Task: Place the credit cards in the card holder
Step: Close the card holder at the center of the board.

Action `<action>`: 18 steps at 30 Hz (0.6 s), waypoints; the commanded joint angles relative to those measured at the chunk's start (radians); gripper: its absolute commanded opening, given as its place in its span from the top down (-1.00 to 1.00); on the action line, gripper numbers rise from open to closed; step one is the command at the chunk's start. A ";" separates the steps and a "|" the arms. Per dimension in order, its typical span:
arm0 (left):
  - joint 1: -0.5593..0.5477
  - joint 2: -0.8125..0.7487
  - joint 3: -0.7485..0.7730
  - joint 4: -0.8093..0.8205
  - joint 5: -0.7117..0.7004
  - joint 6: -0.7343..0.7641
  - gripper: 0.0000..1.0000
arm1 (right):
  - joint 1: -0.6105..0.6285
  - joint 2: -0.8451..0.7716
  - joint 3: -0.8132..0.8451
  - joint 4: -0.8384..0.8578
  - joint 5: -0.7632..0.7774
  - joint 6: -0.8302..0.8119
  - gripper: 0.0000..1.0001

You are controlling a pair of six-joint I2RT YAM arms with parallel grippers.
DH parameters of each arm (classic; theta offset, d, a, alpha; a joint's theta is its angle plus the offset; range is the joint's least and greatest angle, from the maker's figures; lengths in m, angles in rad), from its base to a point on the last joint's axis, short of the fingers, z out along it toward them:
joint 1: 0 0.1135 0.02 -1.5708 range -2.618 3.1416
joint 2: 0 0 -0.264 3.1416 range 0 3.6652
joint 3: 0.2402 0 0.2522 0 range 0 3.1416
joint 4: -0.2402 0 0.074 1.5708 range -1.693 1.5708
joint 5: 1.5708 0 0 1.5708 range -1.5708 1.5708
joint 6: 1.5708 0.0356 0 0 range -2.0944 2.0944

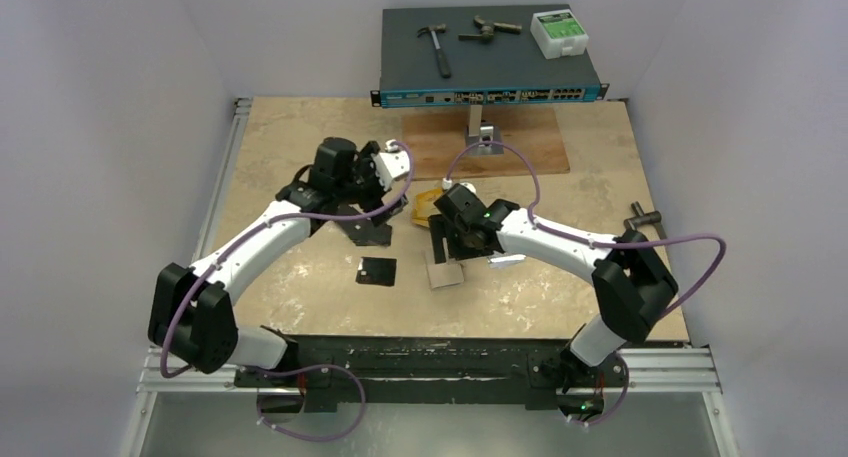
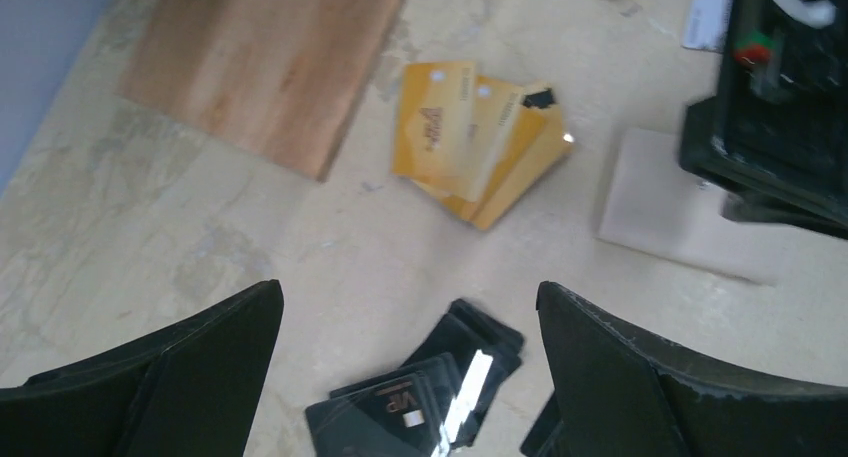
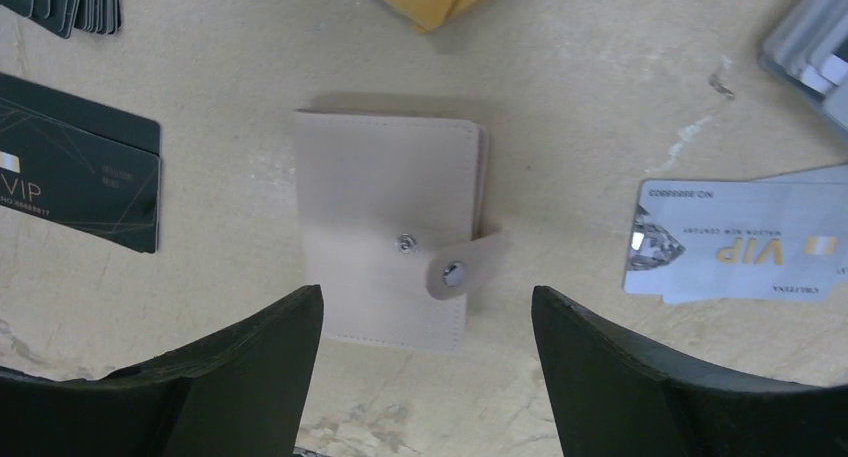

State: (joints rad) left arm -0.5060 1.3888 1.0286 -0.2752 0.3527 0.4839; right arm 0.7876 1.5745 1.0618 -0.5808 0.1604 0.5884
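Several orange-gold credit cards (image 2: 475, 142) lie fanned on the table, also in the top view (image 1: 425, 205). Silvery blue-grey credit cards (image 3: 740, 242) lie right of the card holder (image 3: 390, 232), a pale tan wallet lying folded shut with its snap tab (image 3: 462, 268) loose. The holder also shows in the top view (image 1: 445, 274) and the left wrist view (image 2: 680, 202). My right gripper (image 3: 427, 297) is open and empty, hovering just above the holder's near edge. My left gripper (image 2: 410, 292) is open and empty above the table, between the orange cards and a stack of black cards (image 2: 420, 397).
Black VIP cards (image 3: 80, 182) lie left of the holder, with another black stack (image 3: 70, 2) beyond. A wooden board (image 2: 265, 57) lies at the back. A network switch (image 1: 490, 52) holding a hammer and tools stands at the far edge. More grey cards (image 3: 810, 47) lie at the right.
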 commanded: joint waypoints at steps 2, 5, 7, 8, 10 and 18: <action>0.032 -0.066 -0.082 0.137 -0.010 -0.008 -1.00 | 0.039 0.060 0.072 -0.014 0.067 -0.013 -0.44; 0.027 -0.085 -0.117 0.152 -0.016 0.025 -0.99 | 0.039 0.071 0.073 -0.018 0.061 0.011 -0.29; 0.012 -0.094 -0.143 0.162 -0.016 0.059 -0.90 | 0.038 0.070 0.073 -0.010 0.047 0.013 -0.14; 0.002 -0.105 -0.169 0.195 -0.017 0.072 -0.86 | 0.038 0.070 0.078 -0.013 0.049 0.014 -0.10; -0.037 -0.119 -0.210 0.239 -0.029 0.091 -0.80 | 0.038 0.071 0.085 -0.024 0.058 0.017 0.03; -0.204 -0.095 -0.332 0.373 -0.067 0.195 -0.75 | 0.018 0.060 0.064 -0.036 0.062 0.029 0.27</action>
State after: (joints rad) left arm -0.6460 1.3025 0.7544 -0.0368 0.2974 0.5934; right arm 0.8234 1.6566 1.1072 -0.6025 0.1963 0.6022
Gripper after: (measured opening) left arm 0.879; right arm 0.389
